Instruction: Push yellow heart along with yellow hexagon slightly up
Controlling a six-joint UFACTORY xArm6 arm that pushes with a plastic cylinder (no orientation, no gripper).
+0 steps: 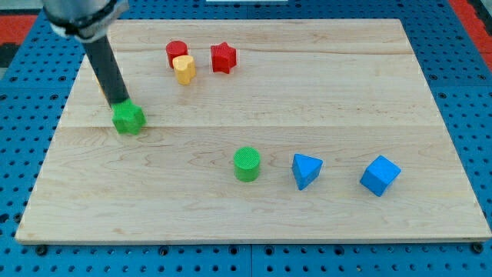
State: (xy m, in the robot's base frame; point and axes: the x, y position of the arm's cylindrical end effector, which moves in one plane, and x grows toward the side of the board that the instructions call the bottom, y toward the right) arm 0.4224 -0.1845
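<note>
Glossy yellow heart [184, 68] on pale grained wood board [307, 77], well right of my tip [121, 102]; it holds nothing, touching the green block [128, 118].

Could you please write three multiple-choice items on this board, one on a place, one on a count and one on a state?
1. Where is my tip?
A. at the green star block, on its upper edge
B. beside the blue cube
C. touching the red star

2. How many blue blocks are on the board?
A. one
B. two
C. three

3. How does the yellow block stand to the red cylinder?
A. far apart
B. stacked on top
C. right against it, just below-right

Answers:
1 A, the rod ends right at the green star at the view's left.
2 B, the blue wedge and the blue cube.
3 C, no gap shows between them.
</note>
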